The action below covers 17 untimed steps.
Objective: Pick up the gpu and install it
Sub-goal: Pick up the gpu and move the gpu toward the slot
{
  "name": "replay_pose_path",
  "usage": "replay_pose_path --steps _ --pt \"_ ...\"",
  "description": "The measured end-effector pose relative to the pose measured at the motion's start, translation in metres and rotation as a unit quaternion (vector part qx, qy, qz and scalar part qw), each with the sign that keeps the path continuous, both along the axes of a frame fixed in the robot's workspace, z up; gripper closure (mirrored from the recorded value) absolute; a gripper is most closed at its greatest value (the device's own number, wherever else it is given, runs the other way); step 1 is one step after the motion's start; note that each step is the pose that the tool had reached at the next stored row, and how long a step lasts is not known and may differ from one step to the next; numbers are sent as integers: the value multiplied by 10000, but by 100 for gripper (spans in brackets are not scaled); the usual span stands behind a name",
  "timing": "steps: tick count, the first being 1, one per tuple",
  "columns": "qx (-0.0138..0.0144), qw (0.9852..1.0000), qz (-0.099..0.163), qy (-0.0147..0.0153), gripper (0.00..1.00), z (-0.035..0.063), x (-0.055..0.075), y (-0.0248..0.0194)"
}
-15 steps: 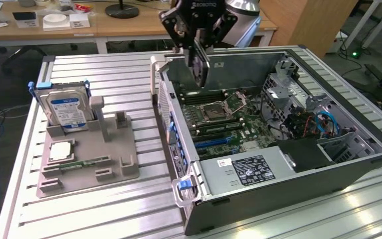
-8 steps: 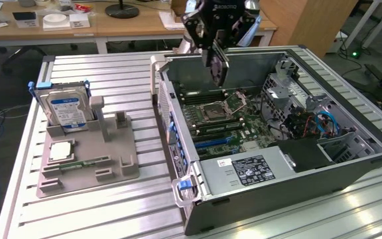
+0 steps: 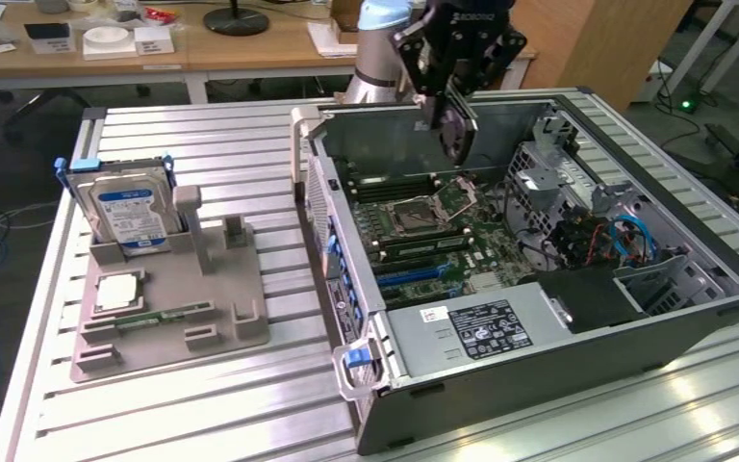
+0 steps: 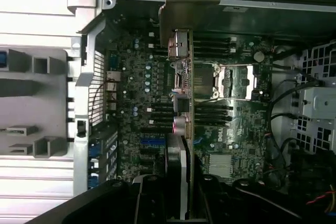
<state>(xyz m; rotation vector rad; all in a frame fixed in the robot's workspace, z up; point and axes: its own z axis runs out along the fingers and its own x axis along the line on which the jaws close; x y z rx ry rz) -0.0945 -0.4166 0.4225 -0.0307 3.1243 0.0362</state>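
1. Nearest me is the slatted counter [image 3: 216,423]. The open case [image 3: 537,385] lies on it on its side, with the power supply [image 3: 472,332] at the near end.
2. On the exterior view's left stands a grey holder [image 3: 216,289]. It carries a hard drive [image 3: 126,217] standing upright and a memory stick [image 3: 165,315] lying flat. I see no gpu in it.
3. Further in, the motherboard [image 3: 434,241] [image 4: 142,103] lies bare on the case floor. Its blue slots [image 3: 408,274] [image 4: 152,142] look unfilled.
4. Above the far half of the board, the gripper [image 3: 449,101] [image 4: 181,187] is pinched narrow on the gpu [image 3: 453,135] [image 4: 181,103]. The card hangs on edge inside the case opening and is apart from the board as far as I can tell. In the wrist view it shows edge-on, with its pale bracket [image 4: 184,3] towards the case wall.
5. Behind it the arm [image 3: 376,53] rises at the far side of the counter.
6. My reading is that the pickup is done and the install step is in hand, with the card carried over the case but not yet seated.
7. Seating looks to call for three things:
   - The card's lower edge has to sit square over one slot.
   - The bracket has to meet the case wall.
   - The push has to go straight down, because a tilt could jam the edge.
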Motion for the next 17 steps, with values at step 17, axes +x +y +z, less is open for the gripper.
replay_pose_path --steps 17 --pt "1 10000 4 0 72 -59 609 0"
